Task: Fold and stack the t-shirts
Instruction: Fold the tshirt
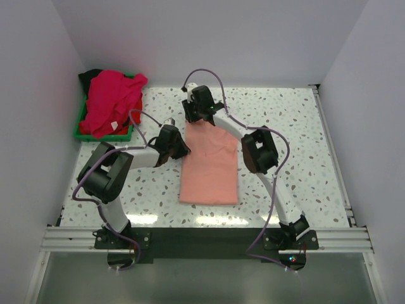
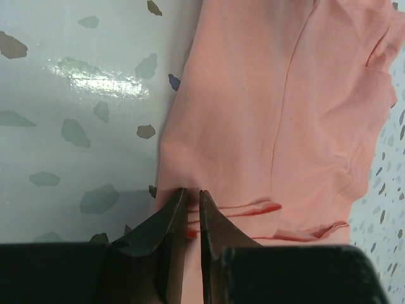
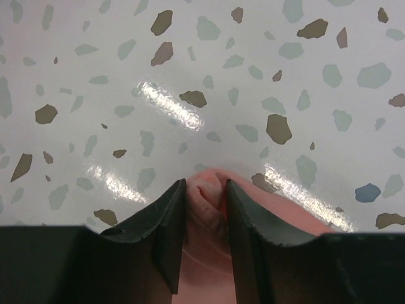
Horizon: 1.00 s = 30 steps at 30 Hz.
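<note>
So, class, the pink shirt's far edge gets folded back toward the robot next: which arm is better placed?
Right, probably. The right tool pinches the shirt at its far edge, while the left tool grips the shirt's left side edge.

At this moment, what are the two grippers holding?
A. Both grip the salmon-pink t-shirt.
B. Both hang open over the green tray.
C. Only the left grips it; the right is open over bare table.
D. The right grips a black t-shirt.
A: the left gripper pinches the salmon-pink t-shirt at its side edge, and the right gripper has the same cloth between its jaws.
</note>
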Available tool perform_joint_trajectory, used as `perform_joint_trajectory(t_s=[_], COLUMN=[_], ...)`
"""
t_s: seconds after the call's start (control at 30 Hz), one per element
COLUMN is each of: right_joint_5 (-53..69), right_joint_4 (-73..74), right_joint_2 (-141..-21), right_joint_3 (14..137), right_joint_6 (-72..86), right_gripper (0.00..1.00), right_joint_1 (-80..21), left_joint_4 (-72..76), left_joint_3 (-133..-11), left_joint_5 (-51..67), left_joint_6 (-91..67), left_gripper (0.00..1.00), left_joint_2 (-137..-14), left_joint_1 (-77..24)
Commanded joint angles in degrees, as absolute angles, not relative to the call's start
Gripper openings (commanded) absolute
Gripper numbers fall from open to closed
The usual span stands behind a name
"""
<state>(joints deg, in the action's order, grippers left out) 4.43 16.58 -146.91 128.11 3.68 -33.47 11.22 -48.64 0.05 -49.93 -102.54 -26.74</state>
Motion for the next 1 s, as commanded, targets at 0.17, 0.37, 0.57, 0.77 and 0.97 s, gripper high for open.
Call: perform_joint_trajectory(t_s=[0.17, 0.37, 0.57, 0.77, 0.97], right_joint_5=[2.9, 3.1, 3.8, 4.0, 4.0], right_joint_4=[14.3, 12.4, 11.3, 9.5, 11.0], right_joint_2=[-145.5, -144.5, -144.5, -144.2, -144.9], right_joint_3=[130.8, 130.9, 130.4, 128.4, 131.0], right_joint_6=[6.1, 12.6, 18.8, 24.6, 26.3], right_gripper=[0.23, 0.13, 0.11, 0.14, 0.36], right_joint_1=[-33.5, -32.3, -30.2, -28.8, -28.4], left_joint_4=[10.3, 10.3, 10.3, 10.4, 10.1], left_joint_3=[-48.5, -47.6, -47.2, -47.1, -47.5], left_joint_5=[-0.3, -0.4, -0.3, -0.3, -0.4], left_joint_6=[-49.0, -49.3, -49.6, -49.7, -49.4], left_gripper=[0.13, 0.0, 0.0, 0.0, 0.0], left_joint_2=[-105.1, -105.2, -105.2, -105.1, -104.4], left_joint_1=[-26.5, -26.5, -26.5, -26.5, -26.5])
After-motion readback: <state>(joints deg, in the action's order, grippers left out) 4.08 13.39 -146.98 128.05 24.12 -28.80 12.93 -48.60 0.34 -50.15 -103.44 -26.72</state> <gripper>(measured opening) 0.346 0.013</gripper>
